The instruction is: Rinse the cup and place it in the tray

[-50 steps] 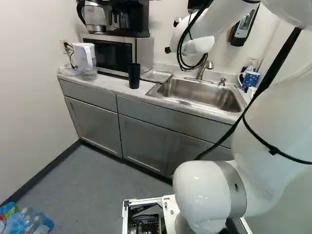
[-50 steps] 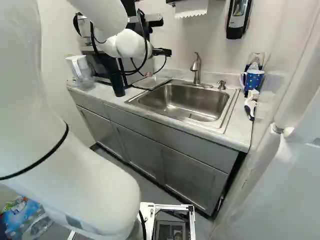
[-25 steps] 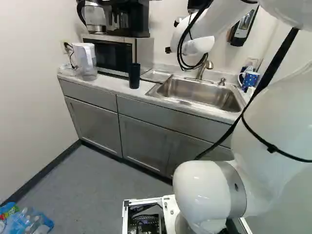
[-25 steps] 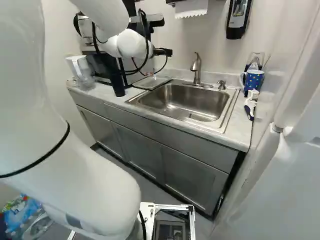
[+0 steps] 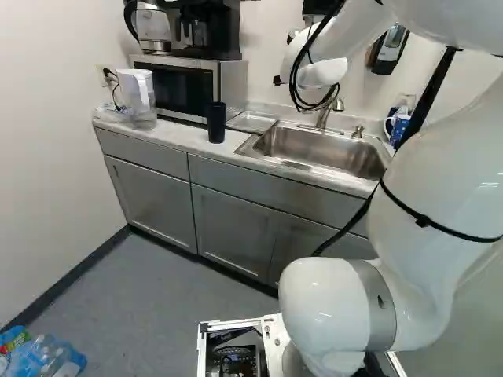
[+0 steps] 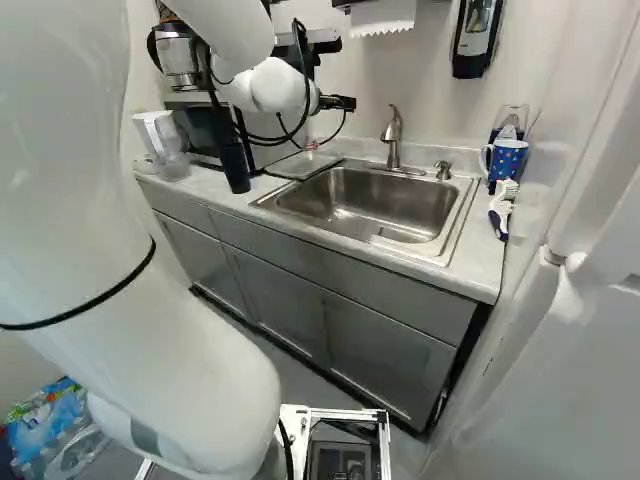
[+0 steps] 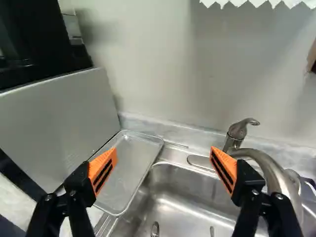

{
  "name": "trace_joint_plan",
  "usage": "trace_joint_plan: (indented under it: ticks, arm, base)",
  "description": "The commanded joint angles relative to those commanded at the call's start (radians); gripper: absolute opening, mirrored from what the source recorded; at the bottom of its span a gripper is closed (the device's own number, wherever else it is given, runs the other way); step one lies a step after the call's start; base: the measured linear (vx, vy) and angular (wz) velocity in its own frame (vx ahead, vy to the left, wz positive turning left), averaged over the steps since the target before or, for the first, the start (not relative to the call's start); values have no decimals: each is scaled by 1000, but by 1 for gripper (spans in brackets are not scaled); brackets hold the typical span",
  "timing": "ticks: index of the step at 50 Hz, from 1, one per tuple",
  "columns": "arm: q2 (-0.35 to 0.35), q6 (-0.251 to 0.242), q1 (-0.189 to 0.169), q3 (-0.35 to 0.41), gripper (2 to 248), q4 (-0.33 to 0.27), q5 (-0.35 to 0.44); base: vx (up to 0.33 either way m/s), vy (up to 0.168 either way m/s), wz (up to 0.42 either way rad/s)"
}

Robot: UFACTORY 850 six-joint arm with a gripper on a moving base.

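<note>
Blue film around bottles point(image 5: 49, 360) on the floor, far left of the left base view; the pack is cut off at the foot. On the worktop point(image 5: 174, 135), left end: white-handled pitcher point(image 5: 138, 96), then microwave point(image 5: 190, 88) with kettle point(image 5: 152, 30) and coffee maker point(image 5: 203, 31) on top; the coffee maker's top is cut off.

Black cup point(image 5: 216, 123): upright on the worktop, in front of the microwave, near the tray point(image 7: 132, 160). Its inside cannot be made out. Tray lies between microwave and sink point(image 6: 365, 205); overlap with the sink's rim hard to judge. In the wrist view one finger covers part of its edge.

Right base view: arm point(image 6: 140, 330) blocks much of the left side. Pincer point(image 6: 312, 145) mostly hidden there behind the wrist; a small orange spot shows above the tray. Wrist view: pincer point(image 7: 165, 170) released, fingers wide apart, one orange pad over the tray, the other in front of the sink's faucet side. Faucet point(image 7: 280, 183) partly covered by that finger; sink basin cut off by the same view.

Right of the faucet, right base view: short metal pump point(image 6: 443, 170) on the sink's back rim, then blue mug point(image 6: 508, 160), spotted, handle to the left, partly hiding a clear container point(image 6: 514, 116). In the left base view the arm's black strap hides part of the mug. Brush point(image 6: 501, 212) lies just in front of it.
</note>
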Motion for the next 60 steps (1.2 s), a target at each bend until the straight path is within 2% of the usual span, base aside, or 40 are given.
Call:
trace_joint_plan:
  ticks: [36, 60]
  arm:
    - [-104, 0, -84, -106, 247, 0, 0]
    - [-120, 0, -108, -123, 247, 0, 0]
  base:
    - [0, 0, 0]
    - [0, 0, 0]
